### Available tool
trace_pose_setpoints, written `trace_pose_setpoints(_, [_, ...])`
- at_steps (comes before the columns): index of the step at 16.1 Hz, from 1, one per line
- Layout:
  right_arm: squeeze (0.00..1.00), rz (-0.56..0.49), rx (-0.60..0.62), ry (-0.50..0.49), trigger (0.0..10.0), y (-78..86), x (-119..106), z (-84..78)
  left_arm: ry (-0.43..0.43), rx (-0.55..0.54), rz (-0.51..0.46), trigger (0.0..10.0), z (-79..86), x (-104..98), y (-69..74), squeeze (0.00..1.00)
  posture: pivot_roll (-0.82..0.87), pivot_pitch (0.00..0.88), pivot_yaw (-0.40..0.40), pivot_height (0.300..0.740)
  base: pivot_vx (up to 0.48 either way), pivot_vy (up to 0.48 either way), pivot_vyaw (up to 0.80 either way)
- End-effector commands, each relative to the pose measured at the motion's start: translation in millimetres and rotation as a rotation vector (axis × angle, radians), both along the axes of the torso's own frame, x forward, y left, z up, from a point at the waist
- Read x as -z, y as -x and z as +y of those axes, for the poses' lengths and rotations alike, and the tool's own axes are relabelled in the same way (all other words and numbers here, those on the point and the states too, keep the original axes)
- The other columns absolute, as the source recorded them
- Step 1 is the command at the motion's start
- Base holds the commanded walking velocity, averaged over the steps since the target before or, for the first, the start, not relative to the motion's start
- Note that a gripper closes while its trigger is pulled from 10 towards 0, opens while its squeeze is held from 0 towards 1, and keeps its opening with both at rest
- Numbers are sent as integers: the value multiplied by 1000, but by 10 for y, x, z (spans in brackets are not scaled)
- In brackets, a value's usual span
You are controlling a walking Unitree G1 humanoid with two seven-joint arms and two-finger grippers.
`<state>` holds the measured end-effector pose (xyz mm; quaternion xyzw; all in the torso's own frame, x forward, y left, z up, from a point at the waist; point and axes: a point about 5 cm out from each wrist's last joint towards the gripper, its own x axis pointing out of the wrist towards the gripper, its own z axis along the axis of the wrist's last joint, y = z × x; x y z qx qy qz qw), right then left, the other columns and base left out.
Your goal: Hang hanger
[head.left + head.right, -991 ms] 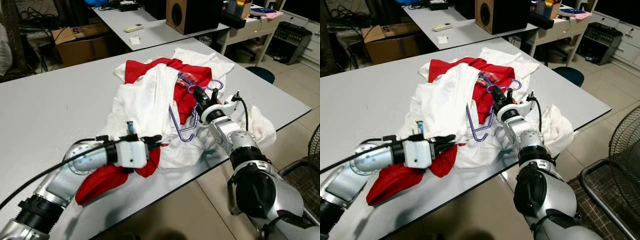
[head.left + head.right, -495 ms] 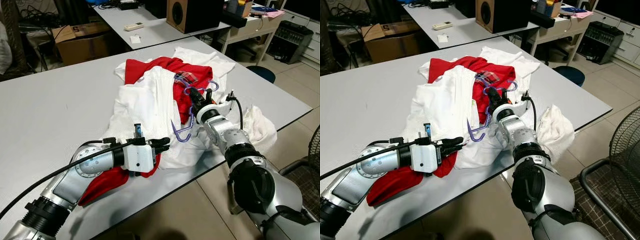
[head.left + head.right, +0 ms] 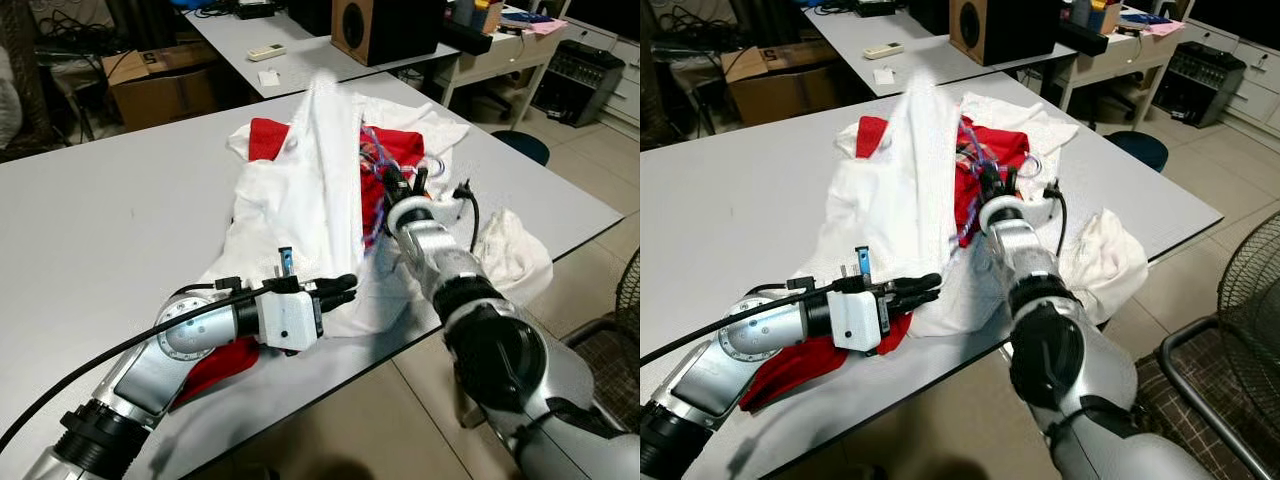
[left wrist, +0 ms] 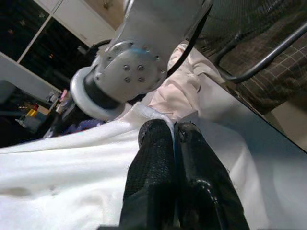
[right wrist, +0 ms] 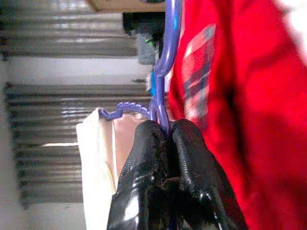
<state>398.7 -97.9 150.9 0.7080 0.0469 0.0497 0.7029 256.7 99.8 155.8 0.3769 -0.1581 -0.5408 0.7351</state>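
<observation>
Right wrist view: one purple hanger [image 5: 163, 72], two clamped fingers [image 5: 144, 163]

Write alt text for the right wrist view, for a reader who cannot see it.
Close-up along the right end effector, whose two black fingers are pinched shut on the thin bar of a purple plastic hanger. A red garment with a plaid patch hangs beside the hanger, a fold of white cloth lies on the other side, and the background is blurred.

Office: desks [image 3: 300, 60], speaker [image 3: 385, 30]
</observation>
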Motion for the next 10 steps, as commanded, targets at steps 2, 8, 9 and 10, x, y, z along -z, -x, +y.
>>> trace_pose_setpoints(2, [0,-150,51,-42,10000,-100,-373,-39,-61,96,43,0,-138,162,162,0,186,39,-19,740,0,0,0])
trace_pose_setpoints(8, [0,-272,-111,67,10000,8,-388,193,-31,-35,-35,0,11,73,-1,0,181,41,-32,740,0,0,0])
trace_pose_setpoints(9, [0,-276,-127,92,10000,20,-376,217,-15,-30,-43,0,-14,49,-3,0,176,39,-33,740,0,0,0])
trace_pose_setpoints(10, [0,-275,-190,184,10000,69,-303,298,35,-5,-55,0,-100,-20,7,0,170,35,-35,740,0,0,0])
